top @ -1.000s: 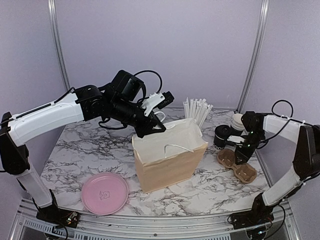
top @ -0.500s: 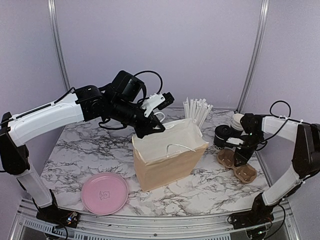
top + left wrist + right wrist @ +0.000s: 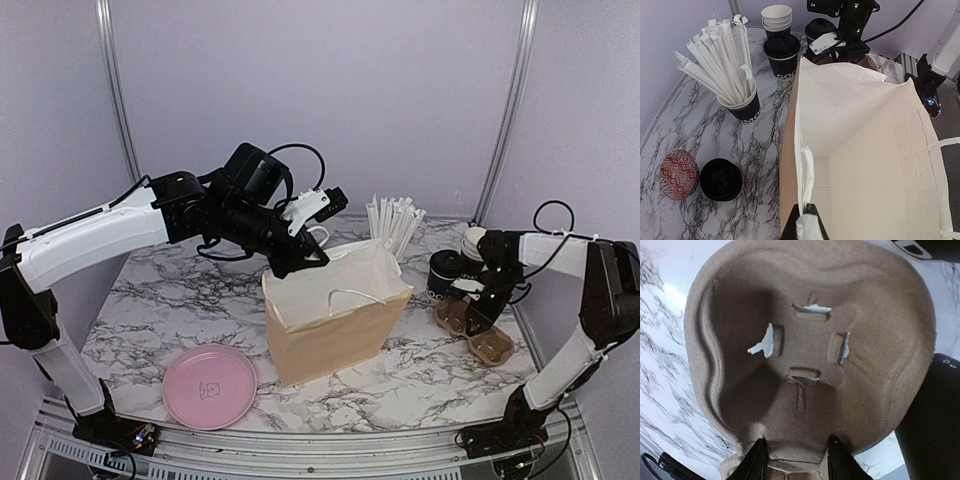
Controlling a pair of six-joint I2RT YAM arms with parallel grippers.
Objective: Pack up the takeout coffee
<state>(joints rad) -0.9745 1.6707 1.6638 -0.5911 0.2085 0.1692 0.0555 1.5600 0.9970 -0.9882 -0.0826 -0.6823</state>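
Left hand [image 3: 303,262] is pinching the paper bag [image 3: 330,335] by its rim. Right hand [image 3: 482,318] is straddling the pulp carrier [image 3: 492,348] edge; clamped or not, cannot tell. Lidded coffee cup [image 3: 443,272] is standing upright on the desk [image 3: 170,300], just left of the right hand, which is the nearer one.

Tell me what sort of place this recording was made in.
Probably a robot test booth staged as a coffee takeout counter: a marble-patterned table enclosed by plain walls and metal frame posts, set with a paper bag, a lidded black cup and a cup of wrapped straws.
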